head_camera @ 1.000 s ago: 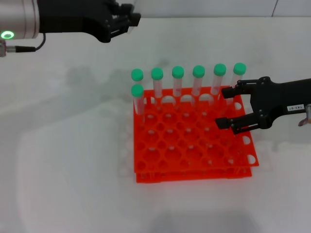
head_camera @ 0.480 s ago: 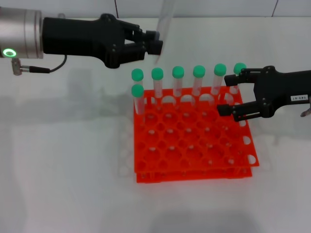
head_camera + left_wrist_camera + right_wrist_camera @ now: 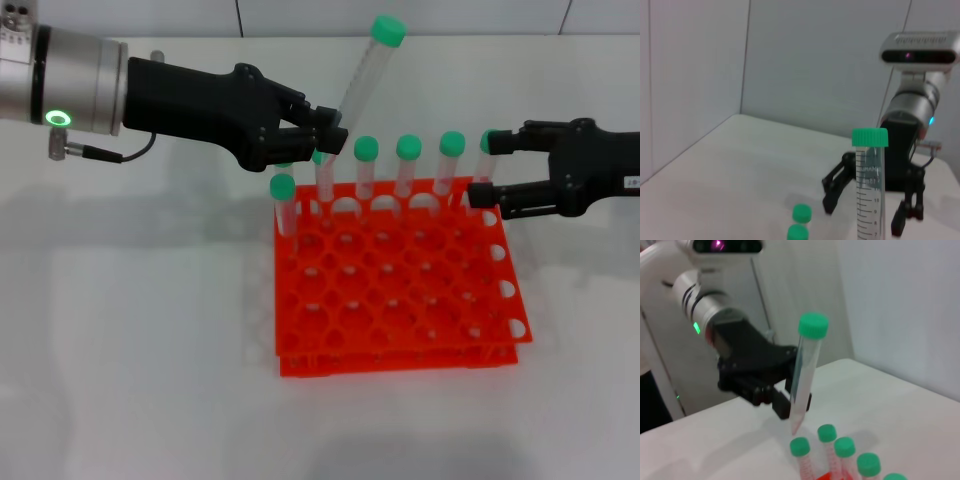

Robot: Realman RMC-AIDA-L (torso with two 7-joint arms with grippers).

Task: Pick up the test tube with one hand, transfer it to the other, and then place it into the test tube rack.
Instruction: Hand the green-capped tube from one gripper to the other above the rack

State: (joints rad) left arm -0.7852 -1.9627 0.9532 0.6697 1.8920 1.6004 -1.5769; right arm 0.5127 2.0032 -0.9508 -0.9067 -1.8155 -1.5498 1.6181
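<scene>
My left gripper [image 3: 326, 124], on the arm with the green ring, is shut on the lower end of the test tube [image 3: 360, 78]. The tube tilts up and to the right, green cap on top, above the back left of the orange test tube rack [image 3: 395, 357]. In the left wrist view the test tube [image 3: 869, 192] stands close up. From the right wrist view the test tube [image 3: 805, 372] shows in the left gripper [image 3: 790, 396]. My right gripper [image 3: 490, 166] stands open at the rack's back right corner, apart from the held tube.
Several green-capped tubes [image 3: 409, 165] stand in the rack's back row, and one more [image 3: 283, 200] is in the second row at the left. Their caps [image 3: 827, 433] show below the held tube. The table around the rack is white.
The left gripper has come in from the upper left with the tube, toward the rack's back row. The right gripper has drawn back to the right and up, still open.
</scene>
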